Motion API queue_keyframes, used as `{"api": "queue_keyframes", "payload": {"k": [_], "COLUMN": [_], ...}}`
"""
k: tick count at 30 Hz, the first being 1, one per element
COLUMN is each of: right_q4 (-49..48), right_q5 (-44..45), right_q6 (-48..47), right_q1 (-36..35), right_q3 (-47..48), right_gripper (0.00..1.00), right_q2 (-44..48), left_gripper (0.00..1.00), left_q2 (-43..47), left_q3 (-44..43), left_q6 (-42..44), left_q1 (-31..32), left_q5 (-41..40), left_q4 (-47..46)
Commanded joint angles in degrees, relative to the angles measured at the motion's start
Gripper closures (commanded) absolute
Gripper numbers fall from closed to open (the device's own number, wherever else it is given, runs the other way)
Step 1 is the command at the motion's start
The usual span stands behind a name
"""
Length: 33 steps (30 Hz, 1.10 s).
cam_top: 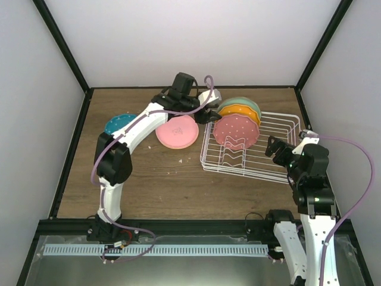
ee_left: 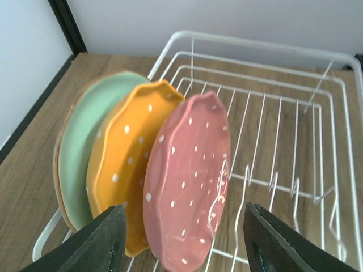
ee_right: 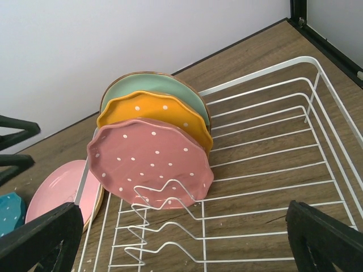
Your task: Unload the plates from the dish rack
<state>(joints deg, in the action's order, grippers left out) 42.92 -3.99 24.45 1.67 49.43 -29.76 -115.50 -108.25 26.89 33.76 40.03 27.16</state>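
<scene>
At the dish rack point(ee_left: 249, 43) left end, left gripper point(ee_left: 184, 215) jaws stand part open astride the maroon plate point(ee_left: 187, 164); right gripper point(ee_right: 184, 211) jaws gape wide.

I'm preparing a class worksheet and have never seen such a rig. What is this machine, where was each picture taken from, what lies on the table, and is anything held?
It is a robot: a left arm and right arm bolted to a table. One picture looks down from above; the others come from wrist cameras. A teal plate and pink plate lie on it. The dish rack holds three standing plates, the dotted maroon plate foremost. The open left end effector straddles it; the right end effector is open. Nothing is held.
</scene>
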Motion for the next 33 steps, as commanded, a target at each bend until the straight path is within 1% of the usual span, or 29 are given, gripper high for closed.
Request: {"api": "queue_keyframes", "payload": {"k": [1, 11, 21, 27, 29, 33], "right_q4": [1.16, 2.30, 1.81, 2.02, 2.04, 2.10], "right_q5": [1.36, 2.01, 1.44, 1.70, 1.73, 1.87], "right_q6": [-1.12, -1.21, -0.96, -1.05, -1.06, -1.09], "right_q1": [-0.53, -0.53, -0.53, -0.57, -0.53, -0.53], "right_q3": [1.90, 3.15, 3.12, 3.00, 2.93, 2.87], "right_gripper": [0.00, 0.00, 0.00, 0.00, 0.00, 0.00], "right_q2": [1.08, 1.20, 0.75, 0.84, 0.84, 0.75], "left_gripper": [0.42, 0.42, 0.43, 0.43, 0.47, 0.71], "left_q2": [-2.59, -6.79, -10.55, -11.64, -12.07, -12.06], "left_q3": [0.67, 0.68, -1.20, -2.31, -2.49, -2.91], "left_q6": [11.17, 12.48, 10.89, 10.87, 10.92, 9.55], "left_q1": [0.71, 3.87, 4.58, 4.78, 4.89, 5.15], "left_q5": [-0.30, -6.16, -9.79, -10.56, -10.79, -11.19], "left_q4": [1.53, -2.41, -5.26, -5.79, -5.88, -6.85]}}
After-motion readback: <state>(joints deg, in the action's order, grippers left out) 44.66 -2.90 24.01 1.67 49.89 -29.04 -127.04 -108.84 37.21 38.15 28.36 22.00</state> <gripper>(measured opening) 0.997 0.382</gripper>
